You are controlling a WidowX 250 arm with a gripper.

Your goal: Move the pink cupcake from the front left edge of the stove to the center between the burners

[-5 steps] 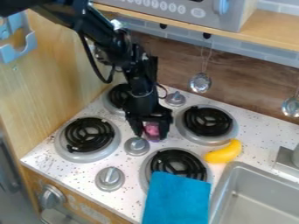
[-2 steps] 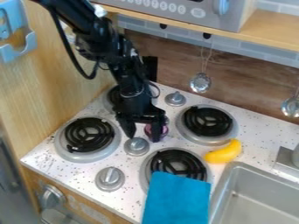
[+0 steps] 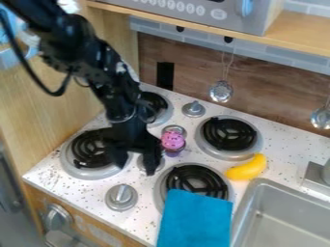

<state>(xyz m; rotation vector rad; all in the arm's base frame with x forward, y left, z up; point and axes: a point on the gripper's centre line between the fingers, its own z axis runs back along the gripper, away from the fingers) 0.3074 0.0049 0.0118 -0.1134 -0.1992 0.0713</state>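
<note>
Speckled white surface (image 3: 290, 149). Landmark: round black coil burner (image 3: 191, 174), silver rim. Small pink-topped cupcake-like toy (image 3: 172, 140) sits behind it, slightly left. Black two-finger hand (image 3: 136, 166): left of burner, spread wide, empty. Curved yellow banana (image 3: 247, 168): right of burner. Blue rectangular cloth (image 3: 195, 219): over burner's front edge.

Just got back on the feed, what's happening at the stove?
Nothing is being held right now: the robot's gripper hangs low over the stovetop, fingers apart, by a silver knob. Just beside it is a small pink and purple toy. A yellow banana lies near the sink's corner, and a blue cloth partly covers a front burner.
</note>
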